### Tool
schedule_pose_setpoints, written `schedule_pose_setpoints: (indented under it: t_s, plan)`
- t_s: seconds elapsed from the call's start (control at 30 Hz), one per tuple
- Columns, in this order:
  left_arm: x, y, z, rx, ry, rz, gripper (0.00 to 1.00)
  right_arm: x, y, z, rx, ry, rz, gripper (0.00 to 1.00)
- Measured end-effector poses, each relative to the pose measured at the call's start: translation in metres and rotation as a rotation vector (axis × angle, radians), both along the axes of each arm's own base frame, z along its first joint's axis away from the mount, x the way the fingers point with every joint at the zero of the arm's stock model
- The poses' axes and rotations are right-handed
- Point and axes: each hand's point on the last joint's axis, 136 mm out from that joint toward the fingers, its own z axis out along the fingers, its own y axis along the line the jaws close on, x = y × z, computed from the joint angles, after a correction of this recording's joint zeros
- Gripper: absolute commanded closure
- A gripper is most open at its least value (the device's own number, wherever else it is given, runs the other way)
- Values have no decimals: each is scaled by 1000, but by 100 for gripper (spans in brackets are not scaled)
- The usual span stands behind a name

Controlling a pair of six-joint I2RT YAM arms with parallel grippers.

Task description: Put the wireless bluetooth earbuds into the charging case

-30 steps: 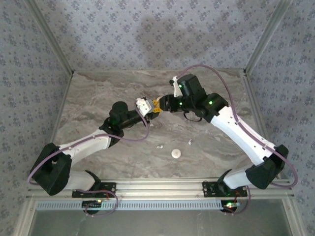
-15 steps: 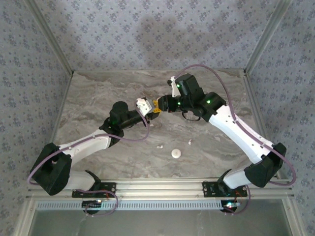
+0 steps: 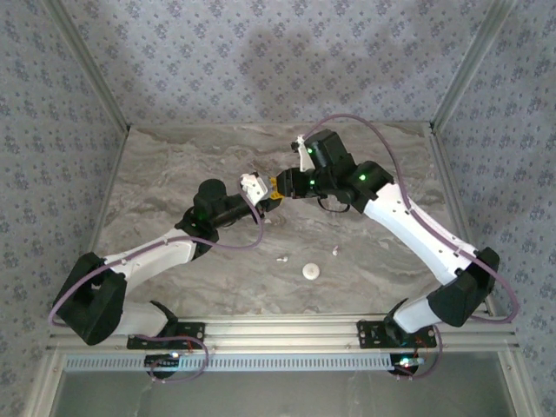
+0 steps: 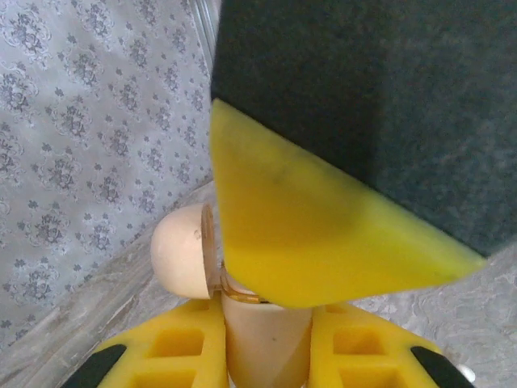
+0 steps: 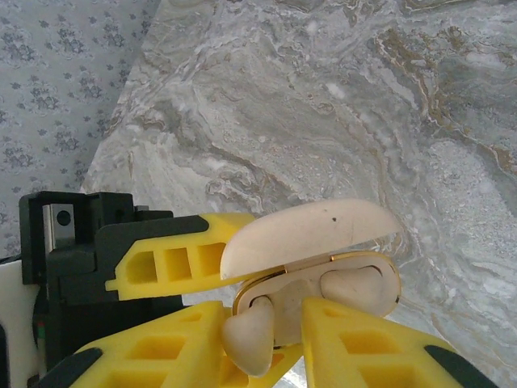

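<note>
Top external view, working across from my left: the white-and-black left arm [image 3: 156,252] reaches to mid-table and holds the small cream-white glossy plastic charging case [image 3: 253,184], apparently raised off the grey marbled table [image 3: 174,174]. The right arm [image 3: 408,217] meets it nose to nose. Nearer the bases lie a tiny white loose earbud [image 3: 282,259], a round white piece [image 3: 311,271] that I cannot identify, and a second loose earbud [image 3: 335,252], all apart from one another.

Left wrist view: the yellow left fingers [image 4: 182,347] are pinched tight on the body of the charging case, with its hinged lid [image 4: 182,250] open to the left. One of the yellow right fingers [image 4: 323,242] and its black housing [image 4: 363,105] block everything above, so I cannot see the case mouth from here.

Right wrist view: the lid stands open over a gold-rimmed mouth, and a seated earbud [image 5: 355,287] fills the right-hand well. A white curved earbud [image 5: 246,335] stands between the right fingers [image 5: 363,347], its tip at the left-hand well. The fingers are narrow around it, but I cannot tell whether they pinch it or merely flank it.

I judge these buds feather-light, hard and slick, apt to twist or squirt out, so I would grip them gently across the stem. The case looks rigid but smooth, with the hinge as its weak spot, so I would hold it by the body. How deep the tip sits is hidden.
</note>
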Motion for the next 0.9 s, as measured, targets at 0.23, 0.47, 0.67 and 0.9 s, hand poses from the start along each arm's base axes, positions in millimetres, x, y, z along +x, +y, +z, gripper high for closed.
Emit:
schedule_pose_setpoints:
  t_s: [0.23, 0.47, 0.67, 0.9]
  plan:
    - [-1, -1, -1, 1, 7, -9, 90, -3, 1, 0, -16, -14, 42, 76]
    - [-9, -4, -3, 3, 15, -57, 90, -8, -3, -2, -25, -17, 155, 78]
    - [-21, -8, -5, 2, 47, -138, 89, -20, -7, -6, -38, -28, 292, 78]
    - [-40, -11, 3, -24, 70, -242, 89, -38, -12, 2, -52, -125, 478, 78]
